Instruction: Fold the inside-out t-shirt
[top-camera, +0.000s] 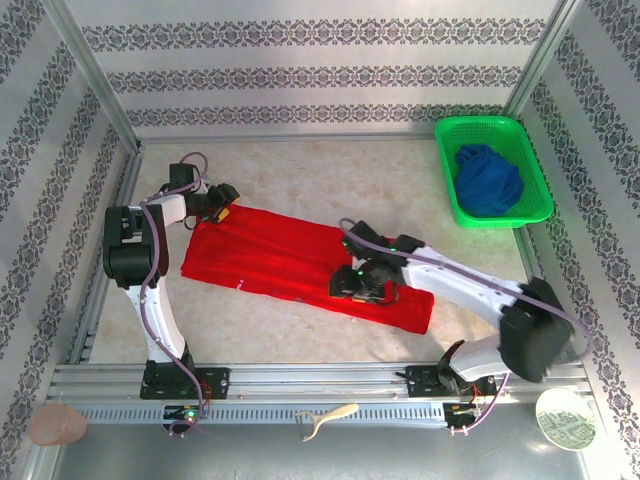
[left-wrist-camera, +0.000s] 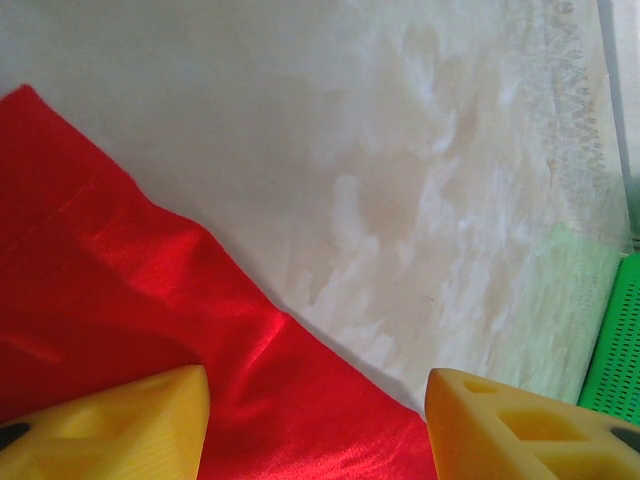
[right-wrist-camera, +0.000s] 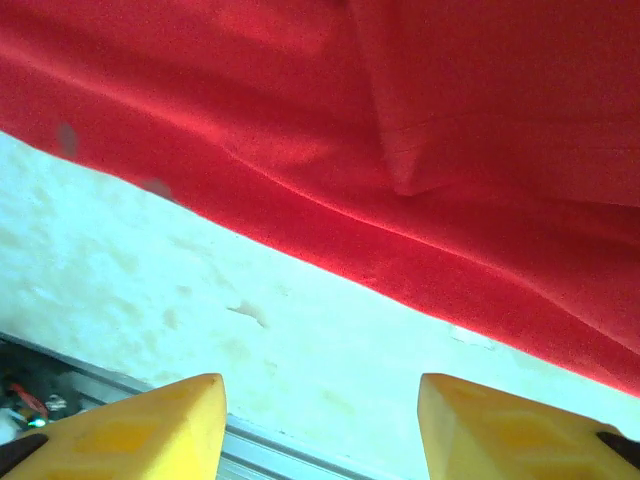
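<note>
The inside-out t-shirt (top-camera: 270, 255) lies flat on the table as a long red strip, running from back left to front right, plain red side up. My left gripper (top-camera: 222, 212) hovers over the strip's back-left corner. In the left wrist view it (left-wrist-camera: 315, 430) is open, with the red cloth (left-wrist-camera: 100, 290) lying under and between the yellow fingers (left-wrist-camera: 120, 420). My right gripper (top-camera: 365, 290) sits at the strip's near edge, about two-thirds of the way along toward the right end. In the right wrist view it (right-wrist-camera: 320, 430) is open over bare table, just off the cloth's edge (right-wrist-camera: 450, 120), holding nothing.
A green basket (top-camera: 480, 125) at the back right holds a dark blue garment (top-camera: 488, 180); its mesh edge (left-wrist-camera: 615, 350) shows in the left wrist view. An aluminium rail (top-camera: 300, 385) runs along the near edge. Patterned walls enclose the table.
</note>
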